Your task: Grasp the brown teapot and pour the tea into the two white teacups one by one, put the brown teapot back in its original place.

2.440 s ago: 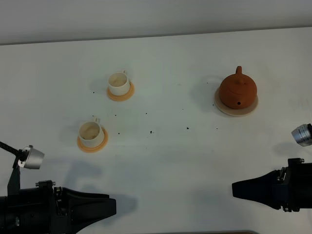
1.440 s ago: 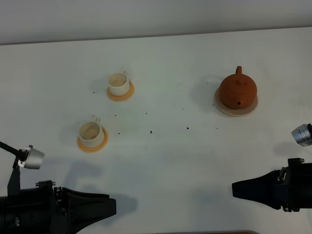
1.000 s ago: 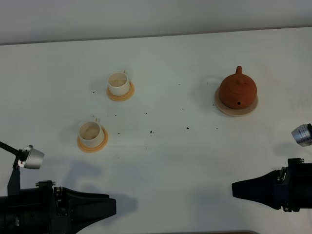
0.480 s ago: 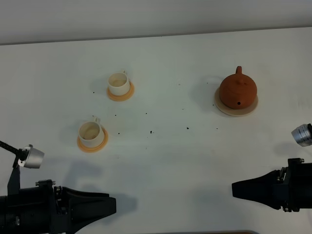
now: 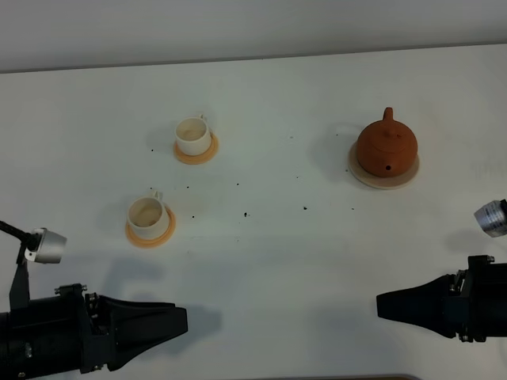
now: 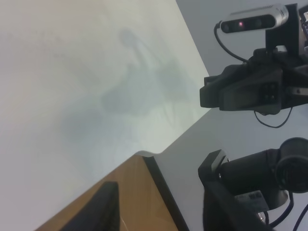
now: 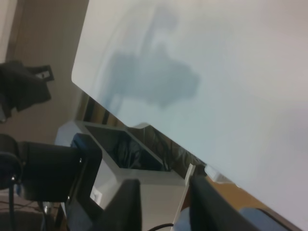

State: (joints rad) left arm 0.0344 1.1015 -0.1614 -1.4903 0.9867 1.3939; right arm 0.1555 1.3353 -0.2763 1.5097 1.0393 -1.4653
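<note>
We read this as a robotics lab bench. In the high view a white table (image 5: pixel 277 261) holding two cups and a teapot fills the frame, with a silver camera on a stalk (image 5: pixel 46 246) at lower left and another silver camera (image 5: pixel 491 218) at the right edge. At the upper right of the left wrist view we note a bar camera (image 6: pixel 252 18) on a black arm mount, with loose cables (image 6: pixel 272 122) below it.

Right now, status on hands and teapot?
Left hand open, empty; right hand open, empty; both at near edge. Brown teapot on beige disc, untouched. Nothing between right hand and teapot.
</note>
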